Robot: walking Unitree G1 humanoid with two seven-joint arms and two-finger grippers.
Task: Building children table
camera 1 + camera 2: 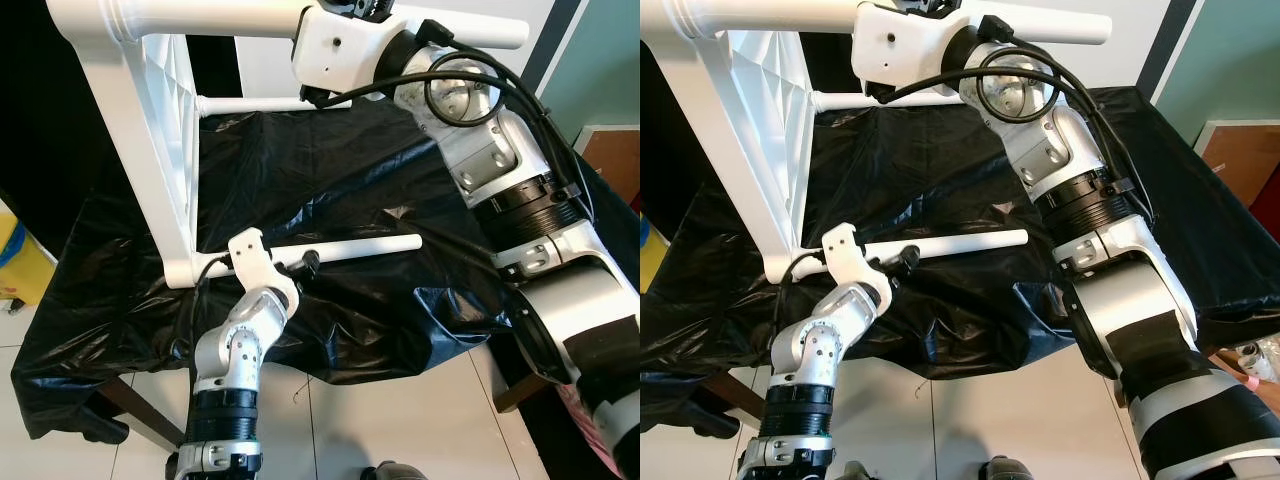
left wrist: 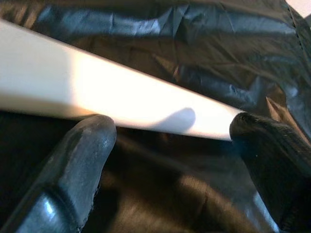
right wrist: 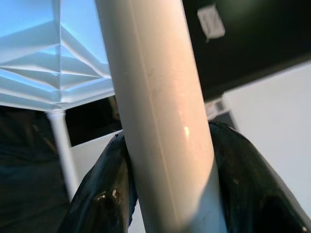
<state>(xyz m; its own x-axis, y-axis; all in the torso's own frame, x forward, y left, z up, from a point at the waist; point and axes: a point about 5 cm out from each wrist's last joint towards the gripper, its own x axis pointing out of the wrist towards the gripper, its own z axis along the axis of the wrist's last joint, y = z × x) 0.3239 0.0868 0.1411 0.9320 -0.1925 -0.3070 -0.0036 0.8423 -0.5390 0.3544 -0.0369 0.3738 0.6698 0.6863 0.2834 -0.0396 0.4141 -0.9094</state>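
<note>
A white children's table (image 1: 165, 130) stands on its edge on the black sheet, its ribbed underside facing right. Three legs stick out from it: an upper leg (image 1: 200, 15), a thinner back leg (image 1: 260, 103) and a lower front leg. My right gripper (image 3: 165, 160) is shut on the upper leg, a black finger pressed to each side of the tube. The lower front leg (image 1: 365, 246) is fixed to the table's corner. My left gripper (image 1: 308, 262) is at its near end, open, with both fingertips (image 2: 92, 133) spread at the tube's edge.
A crinkled black plastic sheet (image 1: 330, 170) covers the low work surface and hangs over its front edge. White tiled floor (image 1: 400, 420) lies in front. A yellow object (image 1: 12, 250) stands at the far left, a brown box (image 1: 615, 160) at the right.
</note>
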